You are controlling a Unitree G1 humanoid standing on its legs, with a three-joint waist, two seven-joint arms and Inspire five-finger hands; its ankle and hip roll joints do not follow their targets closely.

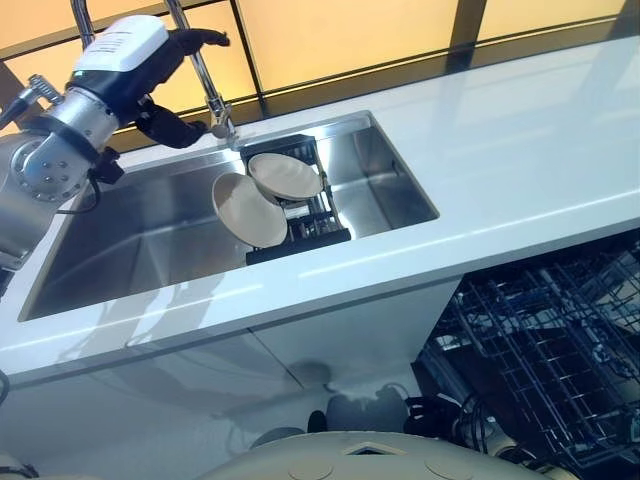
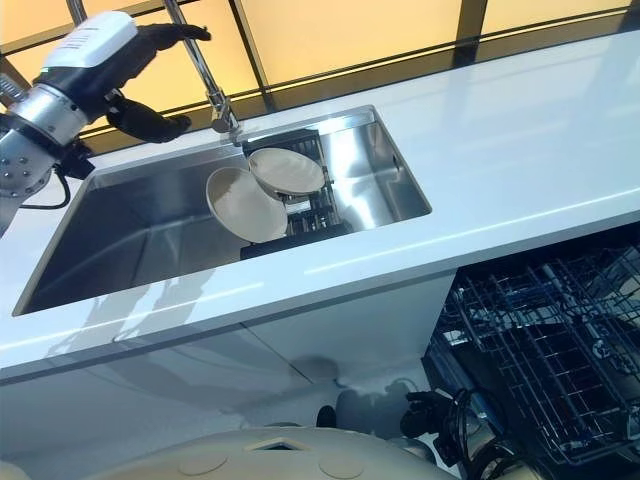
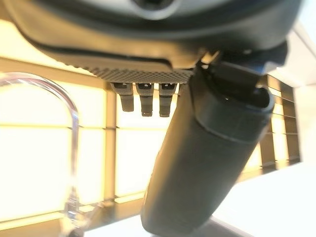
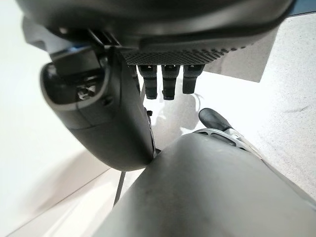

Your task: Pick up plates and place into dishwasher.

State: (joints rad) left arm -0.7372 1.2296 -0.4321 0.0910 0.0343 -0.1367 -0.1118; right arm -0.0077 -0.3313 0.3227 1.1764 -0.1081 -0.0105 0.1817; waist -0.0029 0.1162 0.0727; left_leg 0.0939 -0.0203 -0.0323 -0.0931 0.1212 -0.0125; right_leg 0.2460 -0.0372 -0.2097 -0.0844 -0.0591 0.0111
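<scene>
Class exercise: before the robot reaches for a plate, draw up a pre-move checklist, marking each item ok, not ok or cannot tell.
1. Left hand free to grasp: ok, open, holding nothing, raised near the faucet.
2. Plates reachable: ok, two plates lean in the black rack inside the sink.
3. Dishwasher rack pulled out: ok.
4. Space in that rack: cannot tell.
5. Right hand empty: ok, open, hanging low.

- The sink [image 1: 150, 235] is brushed metal with a soft shine.
- The counter [image 1: 520, 150] is white, smooth and glossy.
- The two plates [image 1: 265, 195] look like smooth cream ceramic.
- The faucet [image 1: 205, 75] is polished metal.
- The dishwasher rack [image 1: 560, 350] is dark coated wire.
- The left hand [image 1: 165, 85] is matt dark plastic.
</scene>
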